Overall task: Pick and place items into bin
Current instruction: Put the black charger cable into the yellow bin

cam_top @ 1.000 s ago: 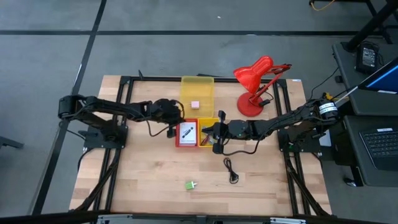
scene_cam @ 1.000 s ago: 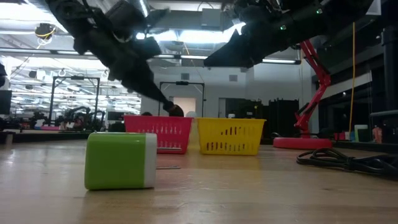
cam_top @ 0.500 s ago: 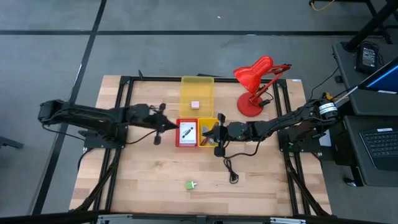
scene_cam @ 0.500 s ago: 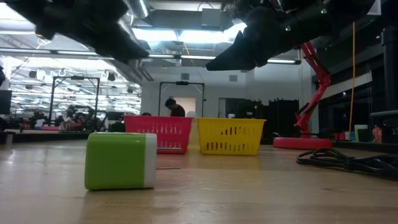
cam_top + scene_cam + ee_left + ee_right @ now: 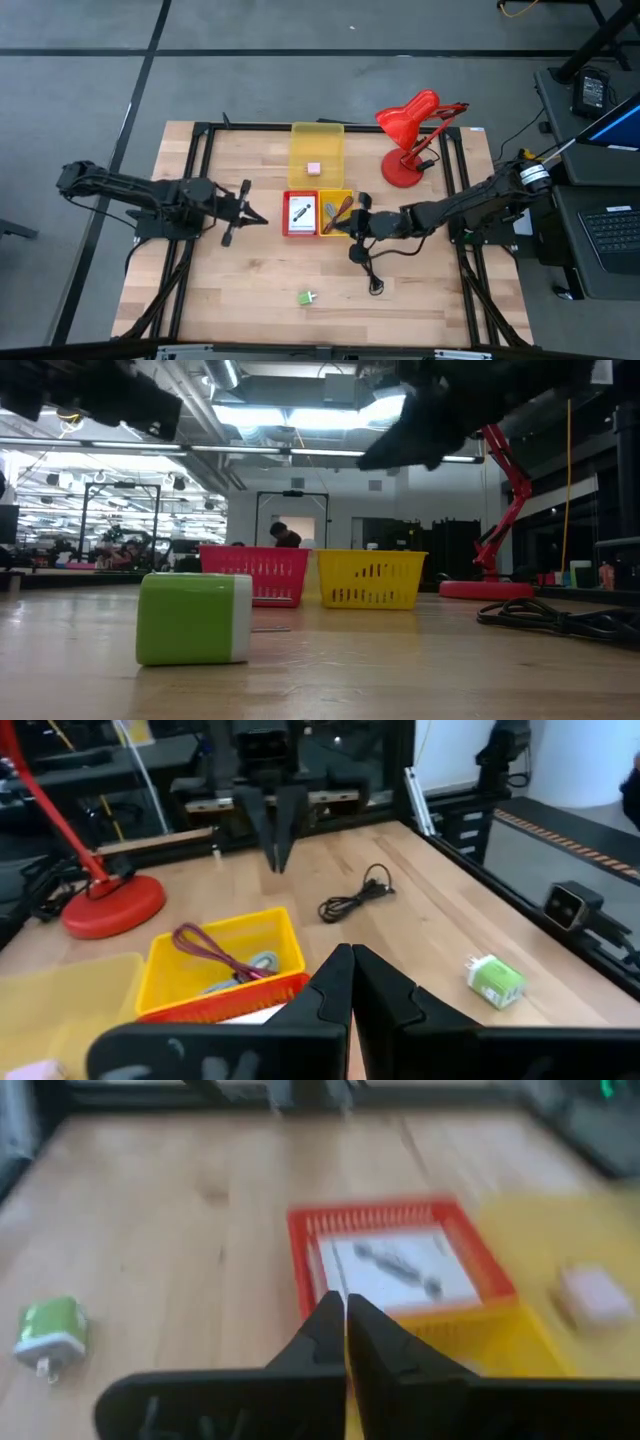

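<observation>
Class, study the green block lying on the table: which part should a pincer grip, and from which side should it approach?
Grip the green block across its two flat green sides, coming straight down from above. It lies alone on bare wood, its white plug end sticking out, so closing across the body avoids the prongs.

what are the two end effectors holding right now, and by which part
Nothing. The left end effector and right end effector both show fingers pressed together with nothing between them, above the table beside the baskets.
</observation>
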